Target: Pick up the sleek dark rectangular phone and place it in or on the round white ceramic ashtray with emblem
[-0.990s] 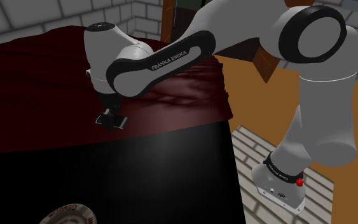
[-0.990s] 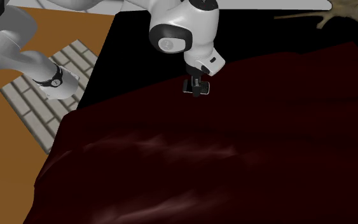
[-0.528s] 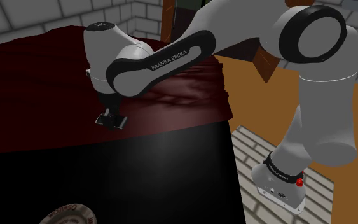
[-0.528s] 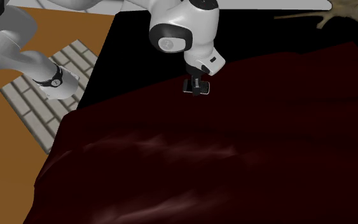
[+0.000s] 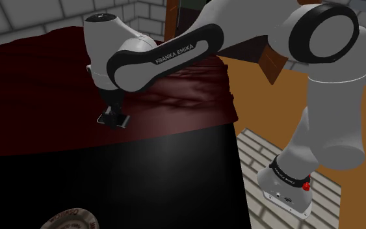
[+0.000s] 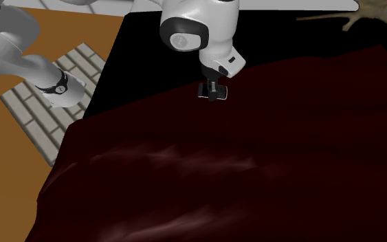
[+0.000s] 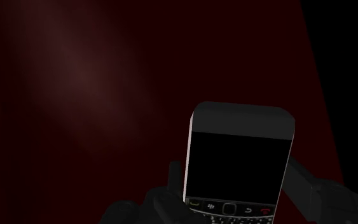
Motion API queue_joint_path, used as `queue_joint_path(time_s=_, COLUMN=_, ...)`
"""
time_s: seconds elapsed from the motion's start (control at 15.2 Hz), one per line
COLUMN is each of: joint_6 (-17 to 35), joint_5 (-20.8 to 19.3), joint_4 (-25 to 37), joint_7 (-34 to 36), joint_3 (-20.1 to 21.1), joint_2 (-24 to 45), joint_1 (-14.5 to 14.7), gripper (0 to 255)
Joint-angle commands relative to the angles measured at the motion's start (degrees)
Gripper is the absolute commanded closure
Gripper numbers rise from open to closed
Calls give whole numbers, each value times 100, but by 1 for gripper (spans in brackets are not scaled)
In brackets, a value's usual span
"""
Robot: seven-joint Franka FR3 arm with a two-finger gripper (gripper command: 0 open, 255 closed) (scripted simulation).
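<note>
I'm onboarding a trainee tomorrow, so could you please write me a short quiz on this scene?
1. True or false: the gripper is shut on the keypad phone.
2. In the shoulder view, the ashtray sits: A) beside the phone; B) at the bottom edge, well away from it; C) under the gripper.
3. Fill in: the cloth beneath the phone is dark ____.
Key: 1 true; 2 B; 3 red.
</note>
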Motion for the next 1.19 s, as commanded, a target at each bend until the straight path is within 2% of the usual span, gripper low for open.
queue_joint_path(time_s=0.0, joint_6=-130, joint_5=30, joint_4=58, joint_7=-20, joint_3=17, joint_2=-74, joint_1=-5, gripper=255)
queue_joint_path(time_s=0.92, joint_6=-1016, joint_5=174, joint_4=663, joint_7=-153, joint_3=87, joint_2=-374, joint_1=-9, gripper=255)
queue_joint_path(time_s=1.12, joint_6=-996, joint_5=150, joint_4=516, joint_7=197, joint_3=183, joint_2=-472, joint_1=224, gripper=255)
